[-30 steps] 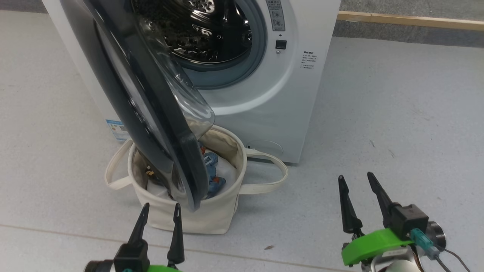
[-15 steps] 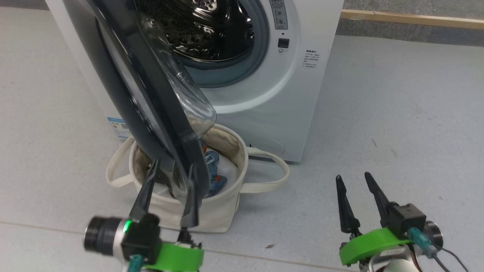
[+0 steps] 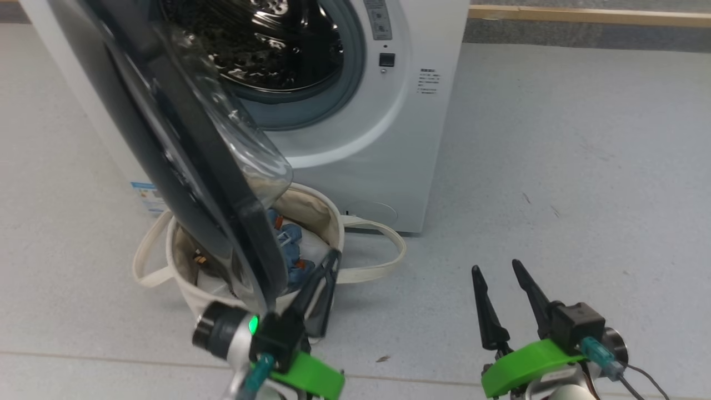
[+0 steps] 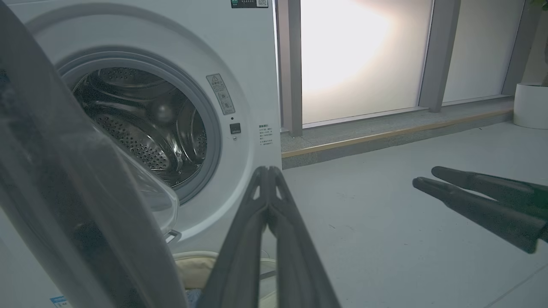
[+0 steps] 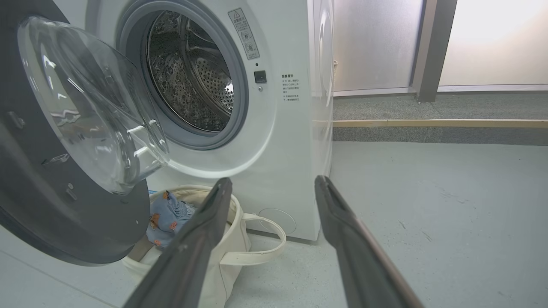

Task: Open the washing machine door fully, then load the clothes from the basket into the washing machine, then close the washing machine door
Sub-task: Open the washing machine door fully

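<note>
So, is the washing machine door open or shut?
Open. The washing machine door stands swung out above the basket, and the steel drum is exposed.

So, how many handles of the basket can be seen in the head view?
2. One handle hangs at the basket's left, the other at its right.

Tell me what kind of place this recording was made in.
Probably an indoor test or demo space rather than a home laundry room: a washing machine stands alone on a bare grey floor, beside tall frosted window panels and a white planter.
</note>
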Robot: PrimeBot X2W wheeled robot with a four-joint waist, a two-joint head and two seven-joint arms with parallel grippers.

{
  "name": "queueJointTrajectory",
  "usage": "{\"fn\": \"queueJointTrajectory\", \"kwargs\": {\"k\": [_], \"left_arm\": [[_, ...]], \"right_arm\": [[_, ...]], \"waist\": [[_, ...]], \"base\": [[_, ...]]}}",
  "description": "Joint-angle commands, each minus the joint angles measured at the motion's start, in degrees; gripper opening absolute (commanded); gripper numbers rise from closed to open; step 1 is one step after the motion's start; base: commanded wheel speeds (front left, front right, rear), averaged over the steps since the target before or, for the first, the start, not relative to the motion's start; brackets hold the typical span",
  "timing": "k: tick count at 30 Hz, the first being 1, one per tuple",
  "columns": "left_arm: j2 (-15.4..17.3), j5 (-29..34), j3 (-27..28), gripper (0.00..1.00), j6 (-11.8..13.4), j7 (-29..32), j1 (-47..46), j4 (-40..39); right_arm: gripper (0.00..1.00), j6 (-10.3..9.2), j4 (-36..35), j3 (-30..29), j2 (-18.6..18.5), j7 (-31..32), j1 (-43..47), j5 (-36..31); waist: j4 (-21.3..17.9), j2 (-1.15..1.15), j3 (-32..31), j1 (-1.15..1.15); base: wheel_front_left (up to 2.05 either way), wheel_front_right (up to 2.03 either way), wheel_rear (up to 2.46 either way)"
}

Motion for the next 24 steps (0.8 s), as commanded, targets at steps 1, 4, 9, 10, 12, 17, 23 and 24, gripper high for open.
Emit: {"fn": "queueJointTrajectory", "kwargs": {"k": [1,4,9,10,12,17,23,24], "left_arm": [[-0.13,-0.44,2.12,0.00,0.10,-0.27,-3.73,-1.61],[-0.19,-1.69,3.18,0.00,0.59,-0.27,-5.84,2.00],[-0.24,-3.13,5.47,0.00,1.53,-0.27,-8.31,6.25],[-0.24,-3.46,6.11,0.00,1.74,-0.27,-8.58,6.98],[-0.25,-3.78,7.22,0.00,2.08,-0.27,-9.04,8.82],[-0.24,-4.43,10.01,0.00,2.34,-0.27,-10.09,11.88],[0.01,-4.66,12.76,0.00,2.40,-0.27,-9.79,12.66],[-0.01,-4.74,13.15,0.00,2.59,-0.27,-9.41,12.35]], "right_arm": [[1.00,0.01,-1.40,1.48,0.30,-0.70,-2.89,0.35],[1.00,0.01,-0.92,2.35,0.30,-0.70,-3.02,0.61],[1.00,0.01,-0.04,3.51,0.30,-0.70,-3.08,0.96],[1.00,0.01,0.03,3.75,0.30,-0.70,-3.15,1.08],[1.00,0.01,0.05,4.04,0.30,-0.70,-3.28,1.26],[1.00,0.01,-0.31,4.06,0.30,-0.70,-3.51,1.19],[1.00,0.01,-0.63,3.58,0.30,-0.70,-3.41,1.32],[1.00,0.01,-0.52,3.62,0.30,-0.70,-3.30,1.29]], "waist": [[-0.52,0.00,0.17,0.00],[-1.11,0.00,0.52,0.00],[-1.37,0.00,0.86,0.00],[-1.43,0.00,0.85,0.00],[-1.43,0.00,0.74,0.00],[-1.08,0.00,0.86,0.00],[0.76,0.00,1.51,0.00],[1.29,0.00,1.48,0.00]], "base": [[0.00,0.00,0.00],[0.00,0.00,0.00],[0.00,0.00,0.00],[0.00,0.00,0.00],[0.00,0.00,0.00],[0.00,0.00,0.00],[0.00,0.00,0.00],[0.00,0.00,0.00]]}}
